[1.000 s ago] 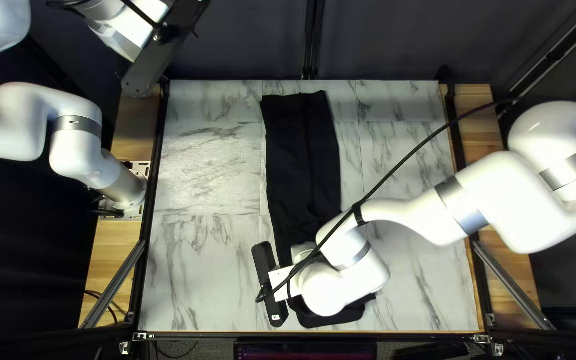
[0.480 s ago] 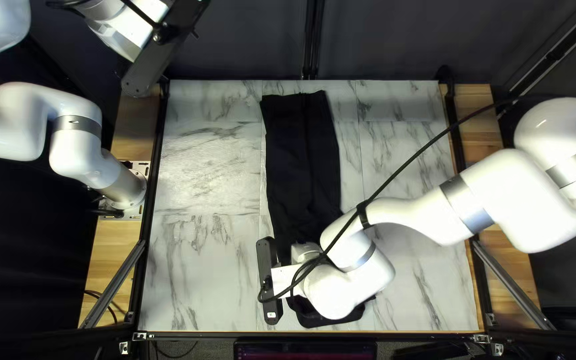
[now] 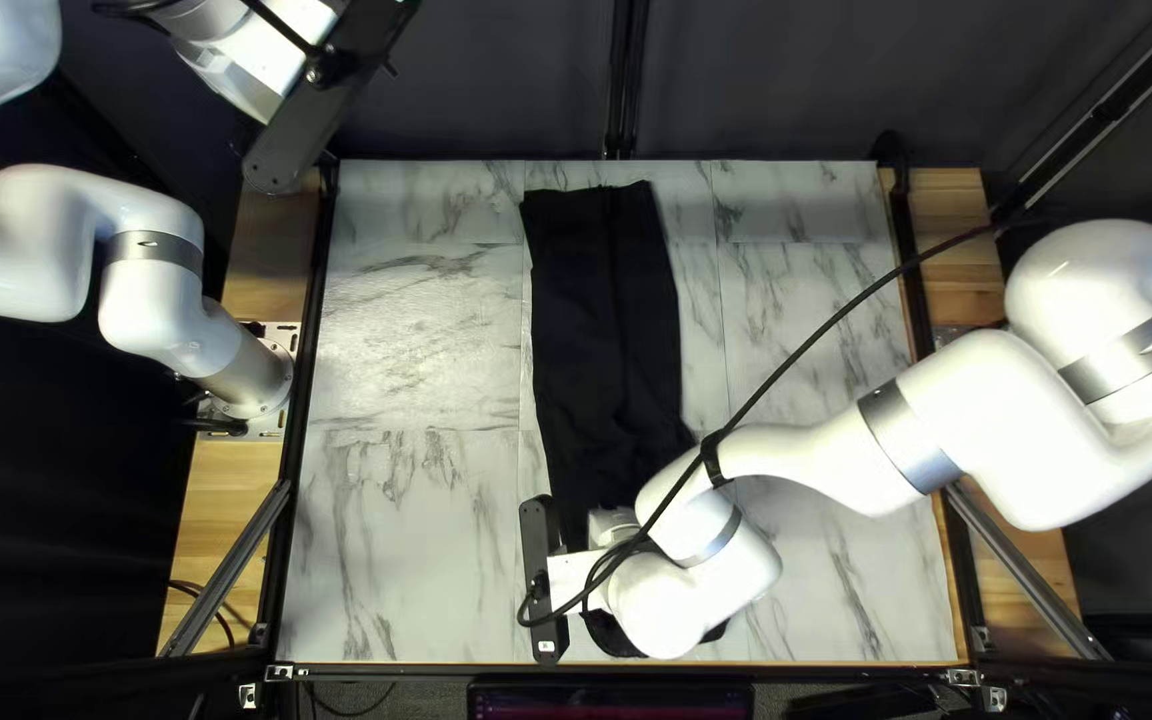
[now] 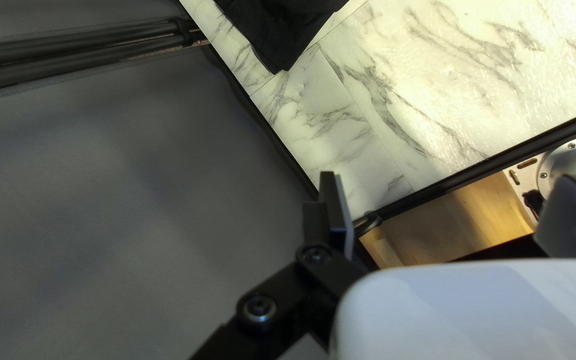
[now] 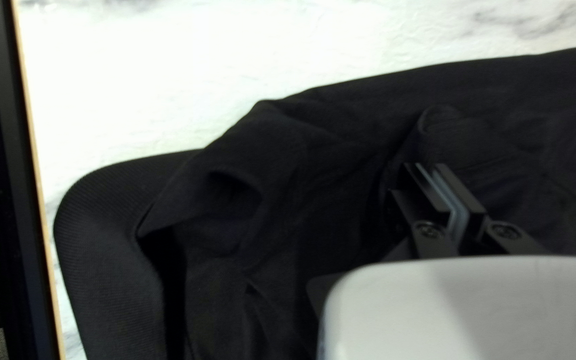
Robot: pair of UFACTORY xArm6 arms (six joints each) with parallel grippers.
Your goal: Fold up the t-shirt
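The black t-shirt [image 3: 603,334] lies lengthwise over the middle of the table, its near part bunched beneath my right arm. My right gripper [image 3: 540,534] is low over that near part, fingertips hidden from above. In the right wrist view, my right gripper [image 5: 428,167] has its fingers close together on a raised ridge of the t-shirt [image 5: 328,153], folds around it. My left gripper [image 3: 316,107] is raised beyond the table's far left corner, away from the cloth. The left wrist view shows one finger of my left gripper [image 4: 351,200] spread outward, the other hidden; the t-shirt [image 4: 281,30] is far ahead.
A black cable [image 3: 856,314] runs along my right arm and crosses above the shirt. Dark rails border the marble-patterned table [image 3: 403,534]. Near the left gripper are the curtain [image 4: 121,173] and the table's far corner. A dark frame bar [image 5: 5,167] runs beside the shirt's near end.
My right gripper has shifted slightly toward the right and the near edge; its arm has bent a little. The shirt's near right corner is now hidden under the arm. My left arm has stayed still.
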